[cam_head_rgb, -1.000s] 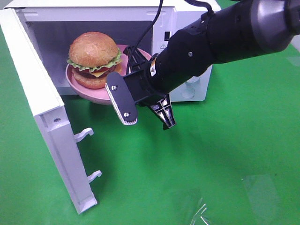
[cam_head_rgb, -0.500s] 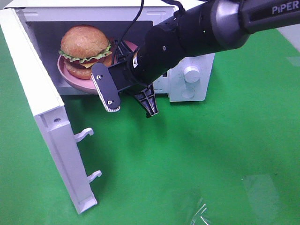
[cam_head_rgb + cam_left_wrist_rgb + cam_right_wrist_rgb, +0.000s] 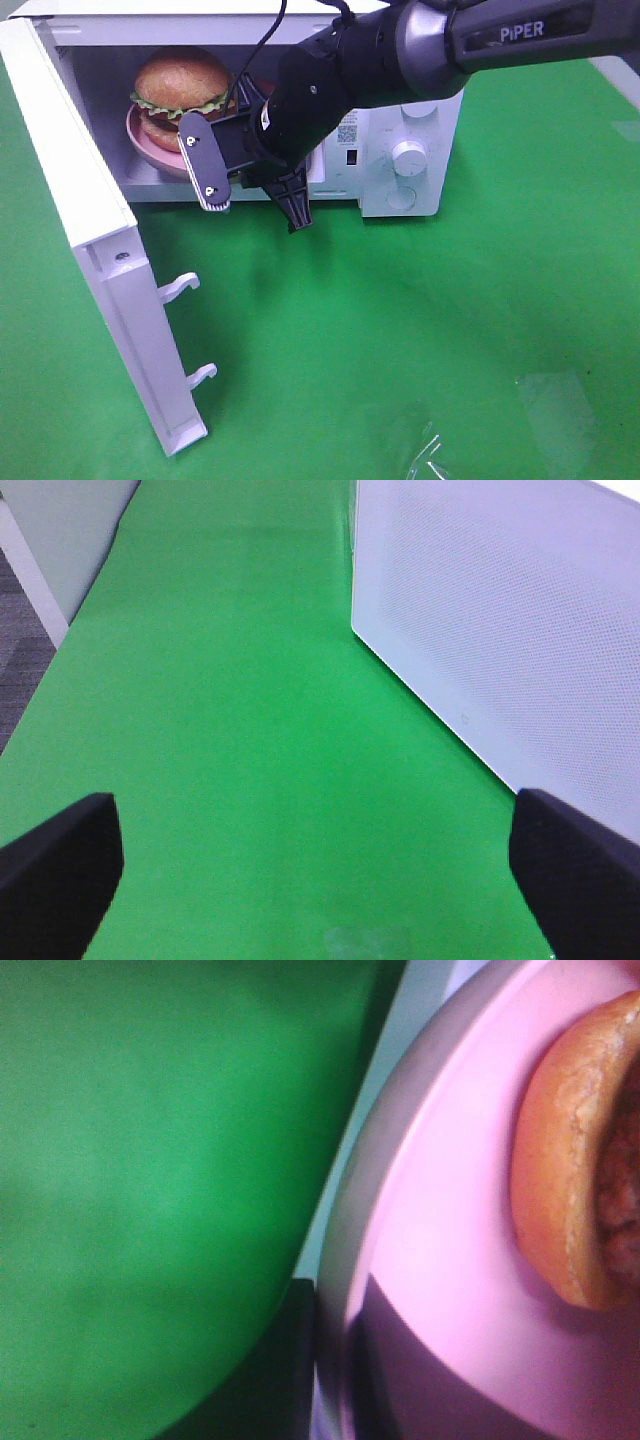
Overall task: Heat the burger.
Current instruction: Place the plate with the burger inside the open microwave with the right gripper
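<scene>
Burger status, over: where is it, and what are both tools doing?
Right tool shut on pink plate rim. Burger on plate, inside microwave. Left tool open, empty. Door open.

The right arm (image 3: pixel 400 50) is thick and rounded, matte black near the wrist and glossy dark grey further up, where white letters (image 3: pixel 523 30) read PiPER. A thin black cable (image 3: pixel 262 42) runs along it. At the wrist there is a flat black panel (image 3: pixel 205 170) with a pale ribbed edge and 2 silver screws, beside a webbed black bracket (image 3: pixel 294 205). The left gripper (image 3: pixel 320 870) shows 2 blunt matte-black fingertips (image 3: pixel 60 865).
</scene>
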You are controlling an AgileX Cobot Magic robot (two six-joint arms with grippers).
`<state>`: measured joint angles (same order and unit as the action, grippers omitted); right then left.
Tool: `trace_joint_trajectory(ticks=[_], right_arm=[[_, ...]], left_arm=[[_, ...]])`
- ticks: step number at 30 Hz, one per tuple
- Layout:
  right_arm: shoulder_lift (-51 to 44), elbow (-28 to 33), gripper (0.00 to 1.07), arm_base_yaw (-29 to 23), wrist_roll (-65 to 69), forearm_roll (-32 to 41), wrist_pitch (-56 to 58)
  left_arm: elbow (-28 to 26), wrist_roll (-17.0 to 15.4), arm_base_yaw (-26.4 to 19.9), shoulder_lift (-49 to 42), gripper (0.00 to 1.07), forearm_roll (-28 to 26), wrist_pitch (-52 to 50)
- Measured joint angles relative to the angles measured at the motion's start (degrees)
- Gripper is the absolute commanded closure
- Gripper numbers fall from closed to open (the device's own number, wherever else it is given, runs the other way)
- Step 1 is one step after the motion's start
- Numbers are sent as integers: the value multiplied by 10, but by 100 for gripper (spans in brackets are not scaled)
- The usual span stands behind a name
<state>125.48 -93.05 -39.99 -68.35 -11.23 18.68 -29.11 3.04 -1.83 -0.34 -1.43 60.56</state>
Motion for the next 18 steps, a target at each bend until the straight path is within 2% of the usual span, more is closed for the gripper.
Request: trace_joint_trajectory(ticks=[12, 18], right_arm=[[42, -69, 107, 14, 28, -13, 13], [52, -78, 107, 16, 31, -17, 11]], left_arm=[[0, 0, 0, 0, 9, 0, 0], [0, 0, 0, 0, 9, 0, 0]])
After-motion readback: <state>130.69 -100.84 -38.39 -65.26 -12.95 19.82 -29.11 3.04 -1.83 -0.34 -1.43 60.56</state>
